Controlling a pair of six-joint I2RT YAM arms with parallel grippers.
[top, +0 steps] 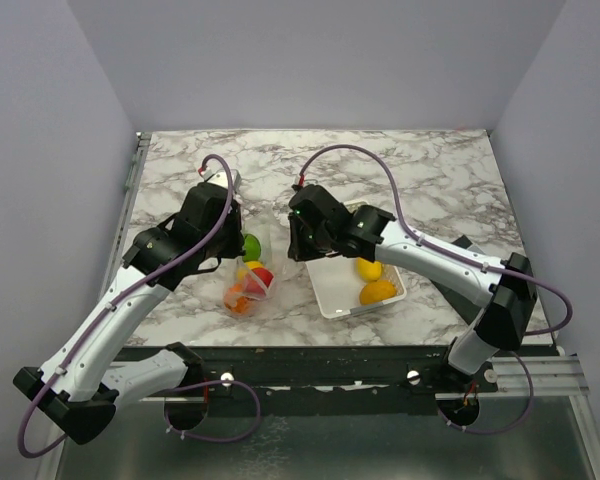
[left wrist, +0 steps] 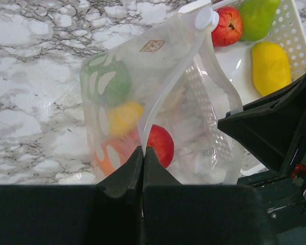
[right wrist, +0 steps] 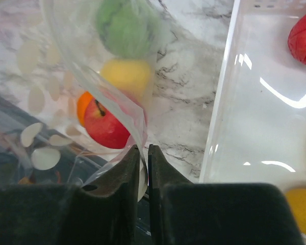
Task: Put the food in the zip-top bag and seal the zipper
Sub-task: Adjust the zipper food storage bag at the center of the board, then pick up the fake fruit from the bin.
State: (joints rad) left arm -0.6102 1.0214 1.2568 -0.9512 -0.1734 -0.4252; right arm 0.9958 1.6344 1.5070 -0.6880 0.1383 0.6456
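The zip-top bag (top: 252, 282) stands between the arms, holding a green fruit (left wrist: 108, 81), a yellow one (left wrist: 123, 116), a red one (left wrist: 160, 144) and an orange one (left wrist: 109, 155). Its zipper (left wrist: 168, 87) runs up to a white slider (left wrist: 206, 19). My left gripper (left wrist: 143, 149) is shut on the zipper's near end. My right gripper (right wrist: 144, 148) is at the bag's other top corner. Its jaws stand a narrow gap apart, with the bag's edge lying against the left finger. More food, red (left wrist: 227, 25), green (left wrist: 257, 16) and yellow (left wrist: 270, 66), lies in the basket.
The white slotted basket (top: 325, 297) sits right of the bag, under the right arm, with its wall (right wrist: 222, 102) close beside my right gripper. The marble table's front edge (top: 340, 347) is just in front of the bag and basket.
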